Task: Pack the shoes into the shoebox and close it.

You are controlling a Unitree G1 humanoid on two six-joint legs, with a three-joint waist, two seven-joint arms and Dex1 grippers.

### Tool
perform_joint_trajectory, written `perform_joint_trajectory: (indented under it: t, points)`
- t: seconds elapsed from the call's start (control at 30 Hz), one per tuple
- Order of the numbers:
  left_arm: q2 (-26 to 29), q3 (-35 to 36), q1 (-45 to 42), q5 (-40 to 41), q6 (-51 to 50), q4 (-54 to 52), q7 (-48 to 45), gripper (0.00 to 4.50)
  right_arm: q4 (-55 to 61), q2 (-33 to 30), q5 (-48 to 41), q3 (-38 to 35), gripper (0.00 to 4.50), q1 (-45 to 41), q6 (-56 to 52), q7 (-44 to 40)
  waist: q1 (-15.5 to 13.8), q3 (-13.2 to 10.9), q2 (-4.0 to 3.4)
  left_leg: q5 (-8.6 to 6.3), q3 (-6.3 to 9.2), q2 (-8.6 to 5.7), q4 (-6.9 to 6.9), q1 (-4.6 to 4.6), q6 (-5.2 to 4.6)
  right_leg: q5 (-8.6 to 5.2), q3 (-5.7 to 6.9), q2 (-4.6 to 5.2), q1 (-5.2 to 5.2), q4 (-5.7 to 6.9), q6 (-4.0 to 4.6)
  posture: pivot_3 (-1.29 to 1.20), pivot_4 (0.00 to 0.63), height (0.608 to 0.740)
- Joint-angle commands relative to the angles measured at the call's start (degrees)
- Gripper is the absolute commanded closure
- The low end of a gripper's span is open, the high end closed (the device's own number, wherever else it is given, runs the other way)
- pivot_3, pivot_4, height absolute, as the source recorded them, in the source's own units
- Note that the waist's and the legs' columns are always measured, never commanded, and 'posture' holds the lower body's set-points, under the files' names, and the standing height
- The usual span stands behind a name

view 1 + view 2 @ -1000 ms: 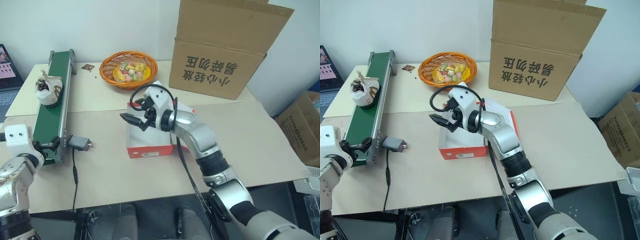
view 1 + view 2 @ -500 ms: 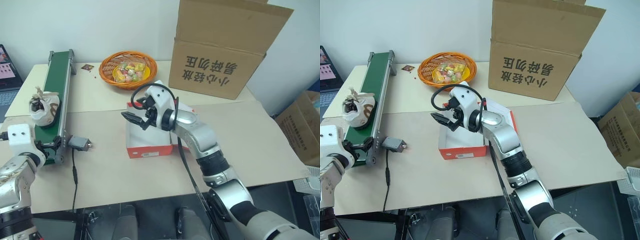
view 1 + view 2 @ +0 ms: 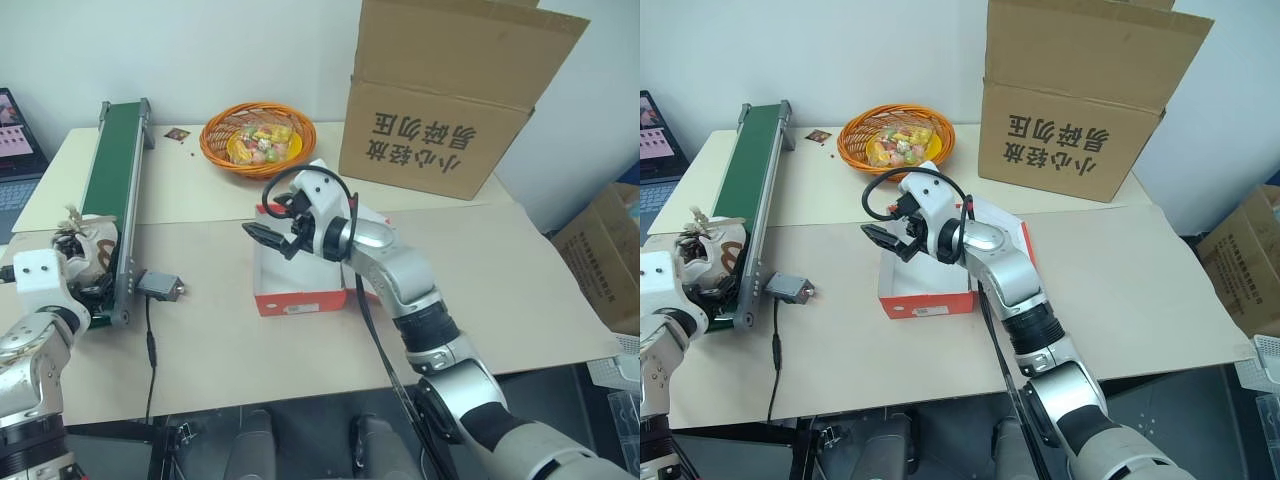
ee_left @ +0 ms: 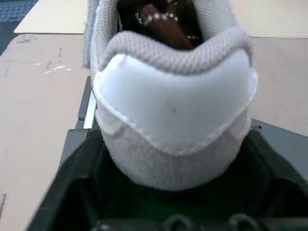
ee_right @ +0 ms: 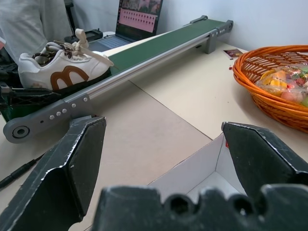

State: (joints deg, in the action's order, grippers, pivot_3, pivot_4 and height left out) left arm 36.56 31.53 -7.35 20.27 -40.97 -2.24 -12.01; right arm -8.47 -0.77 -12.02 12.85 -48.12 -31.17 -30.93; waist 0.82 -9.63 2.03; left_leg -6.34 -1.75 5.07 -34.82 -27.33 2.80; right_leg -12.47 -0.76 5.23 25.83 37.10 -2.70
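One off-white shoe with a brown mark on its side sits at the near end of the green conveyor belt. Its heel is between the black fingers of my left gripper, which are still closing and do not grip it yet. The red shoebox lies open in the middle of the table, its inside white. My right gripper hovers open over the box's far left corner, with nothing between its fingers.
An orange basket of small colourful items and a big brown carton stand at the back. A grey motor unit with a cable lies by the belt's near end. A laptop is at far left. A person's pale sleeve shows beyond the belt.
The shoe has ridden down the belt from its middle to the near end, into my left gripper. The left fingers are closing in on its heel. The right arm stayed still.
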Motion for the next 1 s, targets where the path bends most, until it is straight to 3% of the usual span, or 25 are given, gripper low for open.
perform_joint_trajectory:
  t: [0.03, 0.23, 0.4, 0.47, 0.57, 0.7, 0.83, 1.0]
  points:
    - [0.67, 0.42, -1.34, -0.49, 1.39, -1.39, 0.01, 1.99, 2.62, 0.14, -0.43, -1.03, 0.0, -0.24, 0.64, 0.28, 0.01, 0.0, 0.0, 0.0, 0.0, 0.0, 0.0, 0.0, 0.0, 0.0, 0.0, 0.0, 0.0, 0.0, 0.0, 0.0, 0.15, 0.709]
    - [-0.12, 0.29, -2.78, -2.05, 4.92, -2.03, 1.87, 1.99, 2.53, 0.15, -0.29, -0.91, 0.0, -0.18, 0.72, 0.38, 0.04, 0.0, 0.0, 0.0, 0.0, 0.0, 0.0, 0.0, 0.0, 0.0, 0.0, -0.01, 0.0, 0.0, 0.0, 0.0, 0.15, 0.709]
    - [-0.82, -5.62, -2.32, -13.21, 24.32, -9.2, 5.69, 1.99, 2.65, 2.45, -4.48, -4.57, 0.0, -0.94, -2.07, 1.41, -0.09, -0.01, 0.08, 0.01, 0.0, 0.0, -0.01, -0.02, 0.0, 0.01, 0.0, 0.0, -0.02, -0.01, 0.0, 0.0, 0.15, 0.709]
    - [-3.93, -7.78, -1.82, -14.01, 26.84, -10.96, 6.69, 1.99, 1.5, 5.06, -13.1, -10.77, 0.0, -3.08, -12.43, 2.06, -0.16, 0.0, 0.09, 0.01, 0.0, -0.01, 0.0, -0.02, 0.01, 0.01, 0.0, 0.0, -0.04, -0.02, 0.0, 0.0, 0.15, 0.709]
    - [-6.55, -13.14, -0.92, -15.83, 29.4, -13.17, 5.48, 1.99, -8.41, 8.63, -29.02, -27.37, 0.0, -9.17, -25.44, 8.71, -0.24, 0.0, 0.09, 0.01, -0.01, -0.01, -0.02, 0.02, 0.01, 0.03, -0.01, 0.01, -0.14, 0.0, -0.01, 0.0, 0.15, 0.709]
    - [-9.51, -23.07, 0.69, -15.77, 29.92, -16.86, 0.14, 1.99, -21.57, 7.2, -38.72, -38.35, 0.0, -14.34, -35.36, 13.62, -0.09, 0.0, 0.09, 0.01, 0.0, 0.01, -0.08, 0.11, 0.0, 0.06, 0.06, 0.01, -0.34, -0.06, -0.03, 0.0, 0.15, 0.709]
    - [-10.74, -27.88, 1.48, -16.03, 30.69, -18.56, -3.21, 1.99, -24.01, 5.9, -38.28, -37.15, 0.0, -15.37, -40.83, 13.81, 0.2, -0.01, 0.07, 0.3, 0.01, 0.0, -0.03, 0.01, -0.48, 0.02, 0.02, -0.01, -0.25, -0.08, -0.06, 0.0, 0.15, 0.709]
    - [-9.96, -28.8, -2.0, -16.31, 31.15, -18.46, -5.86, 1.99, -25.96, 6.46, -35.65, -35.39, 0.0, -15.75, -38.33, 14.31, 0.24, -0.01, 0.06, 0.43, 0.05, 0.0, -0.04, 0.0, -0.69, 0.03, 0.0, -0.05, -0.19, 0.02, -0.06, 0.0, 0.15, 0.709]
